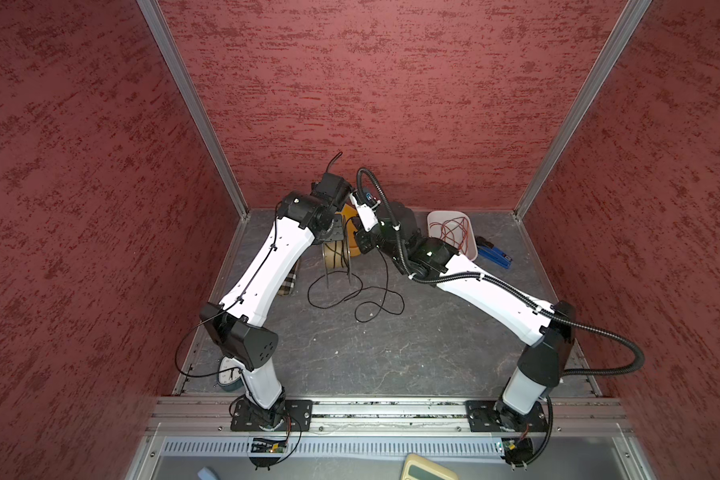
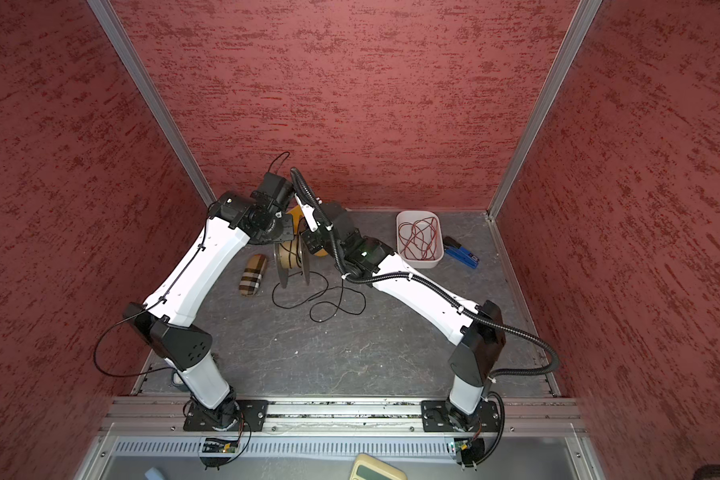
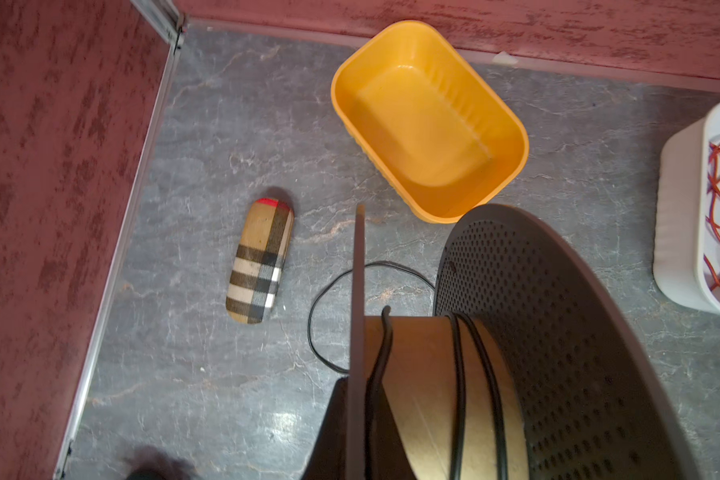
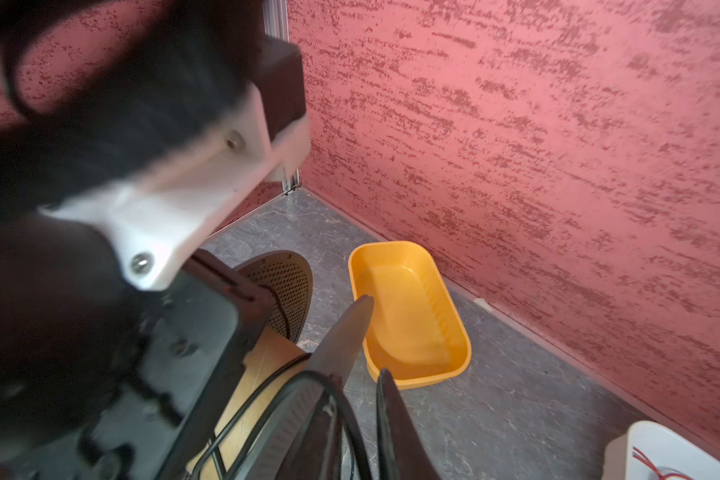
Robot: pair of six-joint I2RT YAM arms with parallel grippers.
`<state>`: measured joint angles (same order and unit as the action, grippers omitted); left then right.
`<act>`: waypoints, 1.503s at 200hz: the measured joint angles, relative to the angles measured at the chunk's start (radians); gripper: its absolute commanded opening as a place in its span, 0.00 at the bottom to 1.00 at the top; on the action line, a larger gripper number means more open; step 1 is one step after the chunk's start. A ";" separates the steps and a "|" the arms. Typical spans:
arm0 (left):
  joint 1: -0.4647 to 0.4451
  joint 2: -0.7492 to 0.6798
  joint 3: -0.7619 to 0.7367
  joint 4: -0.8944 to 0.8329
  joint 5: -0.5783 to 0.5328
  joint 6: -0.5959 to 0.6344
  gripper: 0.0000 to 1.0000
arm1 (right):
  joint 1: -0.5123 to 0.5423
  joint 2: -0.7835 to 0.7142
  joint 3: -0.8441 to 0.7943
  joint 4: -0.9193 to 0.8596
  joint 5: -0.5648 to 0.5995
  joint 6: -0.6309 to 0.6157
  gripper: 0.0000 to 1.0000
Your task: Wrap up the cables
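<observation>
The cables, one thin black wire (image 3: 460, 374), partly circle the grey perforated spool (image 3: 558, 353) by the bench's (image 1: 371, 353) back edge. The left gripper (image 3: 356, 415) clamps its flange, likely steadying it; the right gripper's (image 4: 362, 419) state is unclear.

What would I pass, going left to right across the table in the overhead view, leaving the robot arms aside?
In a top view: plaid case → grey spool → white tub holding red wires → blue tool.

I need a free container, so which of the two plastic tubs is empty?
The orange rectangular plastic tub is the empty one; the white plastic tub holds tangled red wires.
</observation>
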<state>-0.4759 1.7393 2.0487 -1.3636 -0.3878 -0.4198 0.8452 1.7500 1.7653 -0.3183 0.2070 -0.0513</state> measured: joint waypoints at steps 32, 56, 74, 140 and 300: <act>-0.022 -0.074 -0.071 0.059 0.018 0.080 0.00 | -0.043 0.031 0.055 -0.045 -0.057 0.046 0.18; -0.035 -0.132 -0.102 0.094 0.057 0.146 0.00 | -0.080 0.032 0.058 -0.071 -0.098 0.076 0.20; -0.036 -0.158 -0.108 0.111 0.085 0.190 0.00 | -0.109 0.032 0.059 -0.083 -0.142 0.107 0.20; -0.002 -0.199 -0.109 0.139 0.221 0.245 0.00 | -0.209 0.036 0.049 -0.103 -0.283 0.204 0.24; 0.109 -0.279 -0.031 0.218 0.452 0.147 0.00 | -0.276 -0.297 -0.537 0.169 -0.474 0.294 0.99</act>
<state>-0.3664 1.4601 2.0178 -1.1454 0.0643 -0.2726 0.5694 1.4532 1.2285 -0.1490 -0.2672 0.2432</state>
